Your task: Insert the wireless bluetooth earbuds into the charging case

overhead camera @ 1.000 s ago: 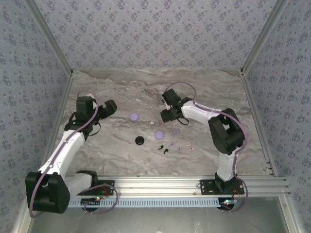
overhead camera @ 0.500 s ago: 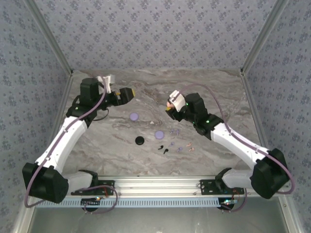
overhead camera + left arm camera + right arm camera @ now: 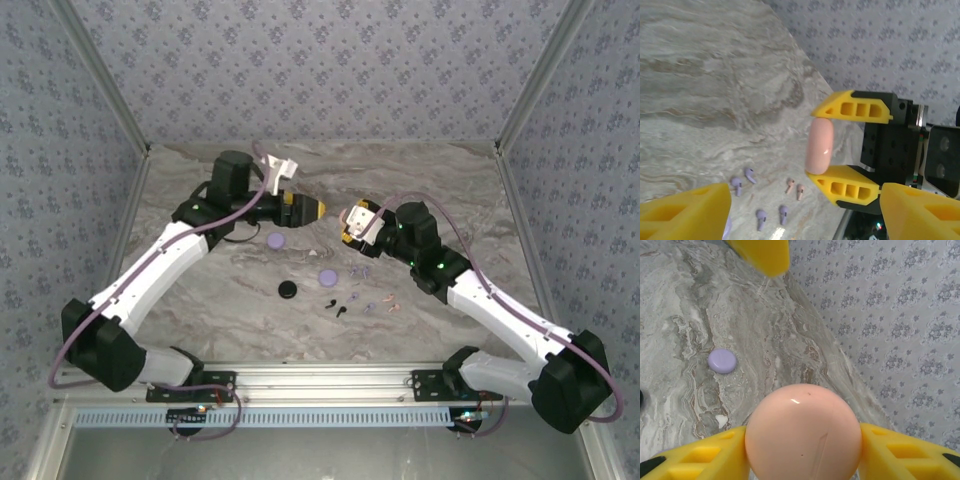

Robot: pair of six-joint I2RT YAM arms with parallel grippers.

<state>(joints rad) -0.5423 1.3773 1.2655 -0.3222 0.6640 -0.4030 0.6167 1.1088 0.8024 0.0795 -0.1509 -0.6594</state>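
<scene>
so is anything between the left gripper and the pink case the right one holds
Nothing visible. The left gripper is open and faces the pink case, held off the table by the right gripper, with only air between them.

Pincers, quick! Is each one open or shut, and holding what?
Left pincer: open, holding nothing.
Right pincer: shut on the pink case.

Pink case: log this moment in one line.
right fingers shut on pink case, above table | left fingers open, facing it | earbuds loose on table
</scene>
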